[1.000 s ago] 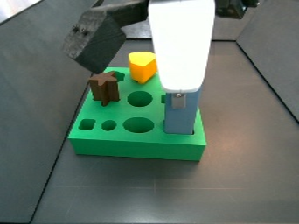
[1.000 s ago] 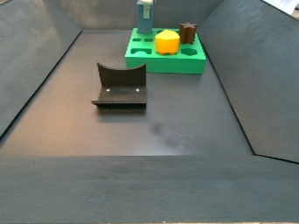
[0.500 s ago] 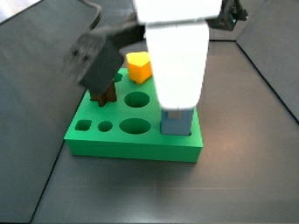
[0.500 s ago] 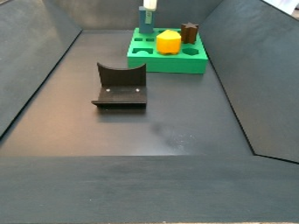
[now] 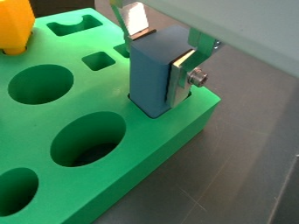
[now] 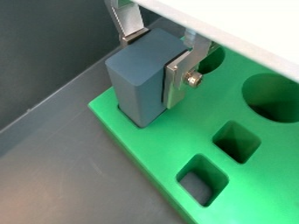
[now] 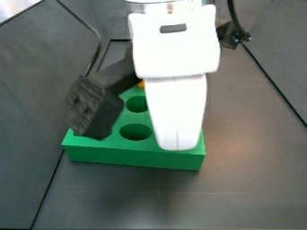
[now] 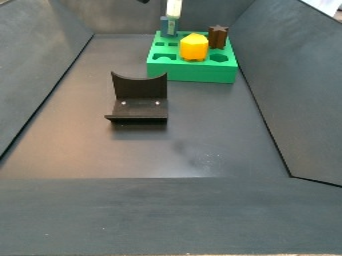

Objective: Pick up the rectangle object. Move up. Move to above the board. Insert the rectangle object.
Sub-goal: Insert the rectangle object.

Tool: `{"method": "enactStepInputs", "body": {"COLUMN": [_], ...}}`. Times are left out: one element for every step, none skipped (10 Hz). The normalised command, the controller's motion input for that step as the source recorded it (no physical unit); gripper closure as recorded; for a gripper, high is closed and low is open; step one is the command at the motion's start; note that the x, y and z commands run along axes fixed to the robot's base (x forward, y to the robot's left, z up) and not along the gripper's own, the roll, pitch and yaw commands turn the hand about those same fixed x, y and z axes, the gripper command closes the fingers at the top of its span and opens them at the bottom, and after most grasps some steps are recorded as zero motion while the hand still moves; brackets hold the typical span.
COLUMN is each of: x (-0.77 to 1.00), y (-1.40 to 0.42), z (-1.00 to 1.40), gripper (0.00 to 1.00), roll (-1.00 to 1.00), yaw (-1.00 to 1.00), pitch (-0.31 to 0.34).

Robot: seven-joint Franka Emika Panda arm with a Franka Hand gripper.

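Note:
The rectangle object [image 5: 149,83] is a blue-grey block standing upright in a hole at a corner of the green board [image 5: 176,118]. It shows in both wrist views [image 6: 138,92]. My gripper [image 5: 162,57] is shut on the block, with one silver finger [image 5: 184,72] flat on its side and the other on the far side. The gripper [image 6: 156,59] grips the block's upper part. In a side view the white gripper body [image 7: 175,90] hides the block over the board [image 7: 108,148]. In a side view the block [image 8: 171,22] stands at the board's [image 8: 201,70] far corner.
A yellow block [image 8: 194,46] and a brown star block [image 8: 217,37] stand in the board. Round and square holes [image 5: 84,140] lie open beside the rectangle object. The dark fixture [image 8: 136,97] stands on the floor nearer the middle. Grey walls slope up around the floor.
The gripper has come down with the block, which now sits lower in its hole. In a side view the gripper body now covers the block and the yellow block.

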Motion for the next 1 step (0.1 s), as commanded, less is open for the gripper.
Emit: {"method": "enactStepInputs", "body": {"x": [0.0], "y": [0.0], "z": [0.0], "gripper": [1.0], "roll": [0.0], "yaw": [0.0], "pitch": [0.0]}}
